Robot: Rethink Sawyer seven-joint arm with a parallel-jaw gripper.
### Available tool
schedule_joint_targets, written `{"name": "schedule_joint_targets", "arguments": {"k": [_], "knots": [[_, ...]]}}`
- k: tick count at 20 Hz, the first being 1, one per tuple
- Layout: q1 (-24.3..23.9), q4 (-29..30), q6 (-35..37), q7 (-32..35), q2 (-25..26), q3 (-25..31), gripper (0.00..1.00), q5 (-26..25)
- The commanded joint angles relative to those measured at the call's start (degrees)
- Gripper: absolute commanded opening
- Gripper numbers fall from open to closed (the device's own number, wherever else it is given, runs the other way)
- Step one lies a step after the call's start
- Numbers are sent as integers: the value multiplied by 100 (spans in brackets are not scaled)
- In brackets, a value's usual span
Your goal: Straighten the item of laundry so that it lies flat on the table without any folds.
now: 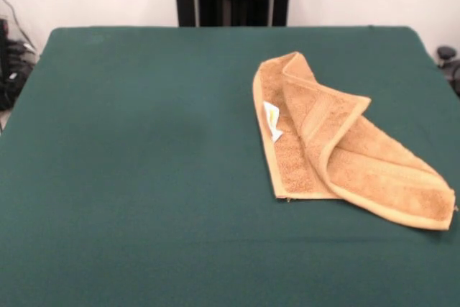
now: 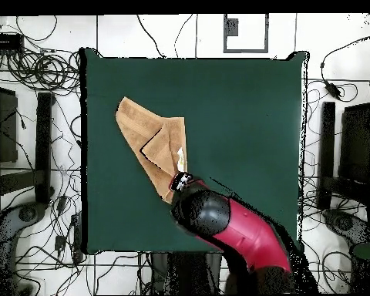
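Towel [image 1: 338,156], tan terry with a white care tag [image 1: 272,121], lies folded over itself on the green table [image 1: 144,177], toward the tabletop's right edge in the front view. Overhead, the red and black arm [image 2: 234,227] reaches over the towel's end nearest the robot; whether its claw is spread or closed cannot be told.

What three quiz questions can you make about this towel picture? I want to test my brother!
1. True or false: the towel lies perfectly flat on the green table.
2. What small white thing shows on the towel?
3. In the overhead view, the red arm is: A) over the towel's corner nearest the robot, B) far off the table, C) missing.

Key:
1. False: one part is folded over another.
2. A care tag.
3. A.
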Motion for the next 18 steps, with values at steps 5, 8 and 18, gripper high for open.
{"name": "schedule_joint_targets", "arguments": {"k": [5,8,18], "knots": [[-290,310,1028,-554,-229,979,0,-691],[-204,254,-325,-232,330,947,0,-1208],[752,-294,-2083,1066,2102,445,0,-1505]]}}
